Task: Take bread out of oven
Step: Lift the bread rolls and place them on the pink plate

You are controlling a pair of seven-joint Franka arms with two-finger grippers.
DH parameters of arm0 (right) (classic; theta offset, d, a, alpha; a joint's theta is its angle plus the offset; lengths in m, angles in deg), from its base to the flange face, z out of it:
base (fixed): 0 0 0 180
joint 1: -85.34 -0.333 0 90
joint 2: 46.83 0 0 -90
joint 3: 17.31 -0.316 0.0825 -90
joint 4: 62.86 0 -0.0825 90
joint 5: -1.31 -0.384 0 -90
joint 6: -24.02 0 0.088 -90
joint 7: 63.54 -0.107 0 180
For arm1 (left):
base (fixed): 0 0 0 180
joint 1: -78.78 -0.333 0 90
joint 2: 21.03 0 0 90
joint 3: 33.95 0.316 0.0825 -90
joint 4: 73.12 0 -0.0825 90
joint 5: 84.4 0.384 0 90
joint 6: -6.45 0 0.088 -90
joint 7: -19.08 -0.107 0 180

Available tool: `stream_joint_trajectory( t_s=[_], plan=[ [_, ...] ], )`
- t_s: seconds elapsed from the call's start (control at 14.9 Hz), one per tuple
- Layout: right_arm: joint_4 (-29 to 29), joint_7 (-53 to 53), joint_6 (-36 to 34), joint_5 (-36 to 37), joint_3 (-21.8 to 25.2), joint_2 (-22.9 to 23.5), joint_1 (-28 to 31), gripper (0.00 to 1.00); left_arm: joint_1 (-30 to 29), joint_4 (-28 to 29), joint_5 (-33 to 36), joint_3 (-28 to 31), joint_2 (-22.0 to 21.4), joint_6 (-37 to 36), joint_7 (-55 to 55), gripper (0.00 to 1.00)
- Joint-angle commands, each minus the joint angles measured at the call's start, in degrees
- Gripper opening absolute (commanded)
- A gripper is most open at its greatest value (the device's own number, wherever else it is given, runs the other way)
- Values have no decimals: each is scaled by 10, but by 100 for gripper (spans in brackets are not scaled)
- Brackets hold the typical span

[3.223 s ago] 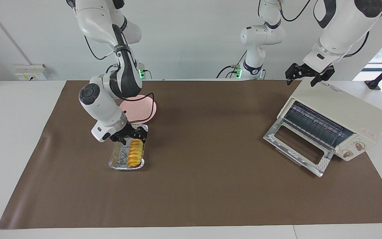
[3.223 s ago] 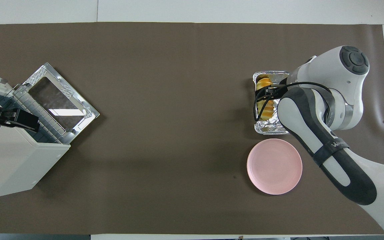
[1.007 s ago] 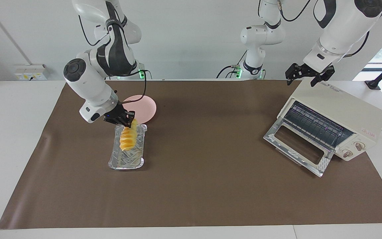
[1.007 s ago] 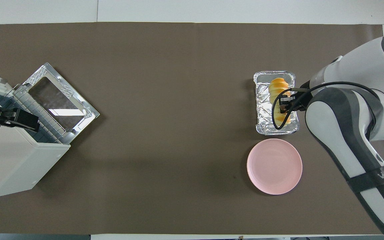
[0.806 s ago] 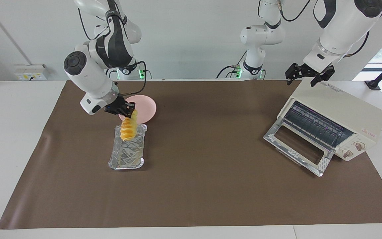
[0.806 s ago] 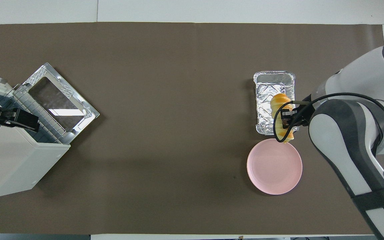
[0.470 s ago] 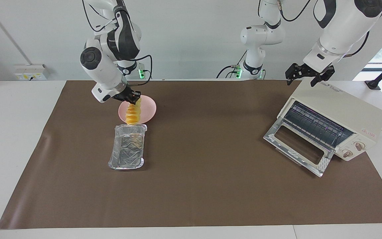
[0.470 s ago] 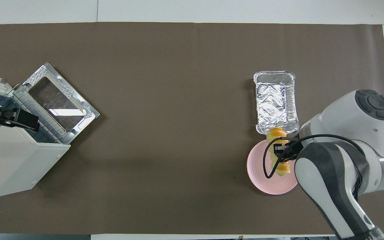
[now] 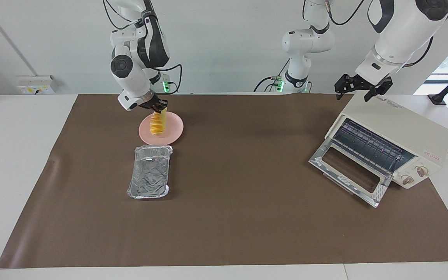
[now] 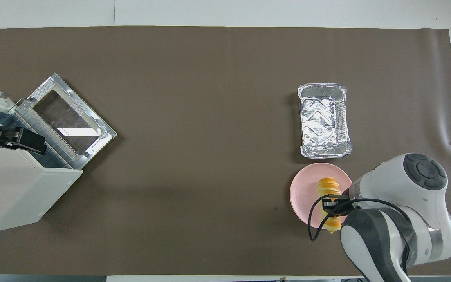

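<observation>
- Right gripper point(image 9: 158, 105) up in the air over the pink plate point(image 9: 171, 134), fingers clamped on the middle of the bread point(image 9: 157, 124).
- Bread held roughly level in that grip, over the plate; contact with the plate not readable from either view.
- In the overhead view, bread point(image 10: 328, 200) reaching across the plate to its lower edge, gripper point(image 10: 331, 203) crossing its middle.
- Foil tray point(image 9: 149, 177) flat on the brown mat point(image 9: 247, 217), just beside the plate and farther from the robots than it, nothing inside.
- Same tray point(image 10: 324, 120) in the overhead view, crinkled bottom bare.
- Oven point(image 9: 395, 140) at the left arm's end of the table, turned at an angle, glass door point(image 9: 350, 171) dropped fully open onto the mat, wire rack showing inside, two pinkish knobs on its front.
- Bread well apart from the oven point(image 10: 10, 184), at the right arm's end of the table.
- Left gripper point(image 9: 362, 90) waiting over the top edge of the oven, fingers spread apart and holding nothing.
</observation>
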Motion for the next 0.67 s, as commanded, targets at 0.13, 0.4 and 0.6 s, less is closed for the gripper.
stream_joint_trajectory(
  t_s=[0.13,0.4,0.6],
  plan=[
    [-31,-5,72,4,0,2,-19,0,-1,6,-6,2,-9,8,5,100],
    [-33,-7,99,1,0,19,-37,15,-1,6,-6,2,-9,8,5,100],
    [-21,-1,94,1,0,26,-36,100,-1,6,-6,2,-9,8,5,100]
  ],
)
